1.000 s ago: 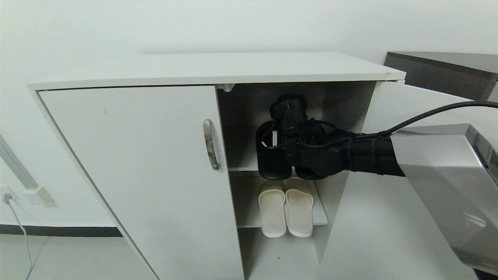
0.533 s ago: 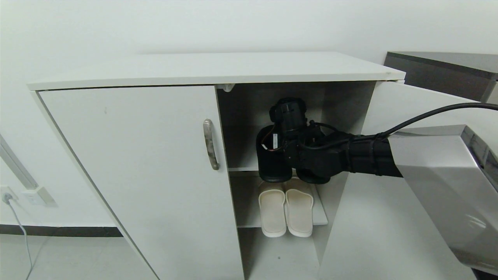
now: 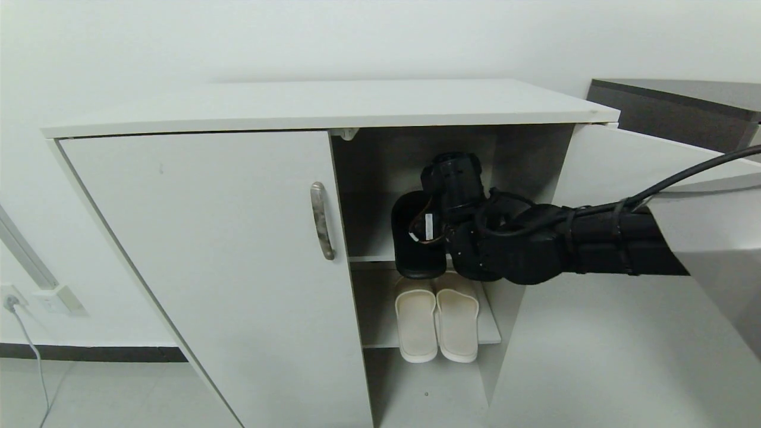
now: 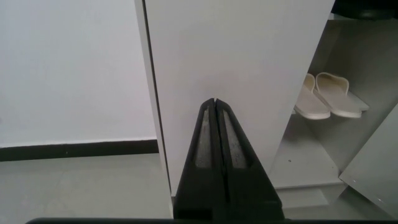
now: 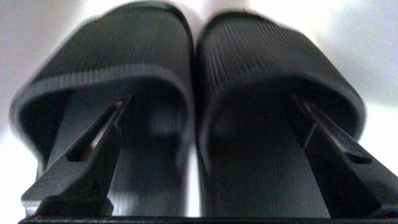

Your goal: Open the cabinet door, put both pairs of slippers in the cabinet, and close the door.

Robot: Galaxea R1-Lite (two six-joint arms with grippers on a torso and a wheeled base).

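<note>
On the cabinet's [image 3: 327,107] upper shelf [image 3: 370,258] lie the black slippers [image 3: 416,238], with the right end effector [image 5: 211,102] spread apart, one finger at each. White slippers [image 3: 437,318] sit below. The left end effector [image 4: 215,102] is pressed together. Placing looks finished; next, back out cleanly and shut the open door [image 3: 600,160].

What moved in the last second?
The right gripper drew back a little from the upper shelf and toward the robot's right, its fingers open. The black slippers stayed on that shelf; the white slippers and the open door did not move.
</note>
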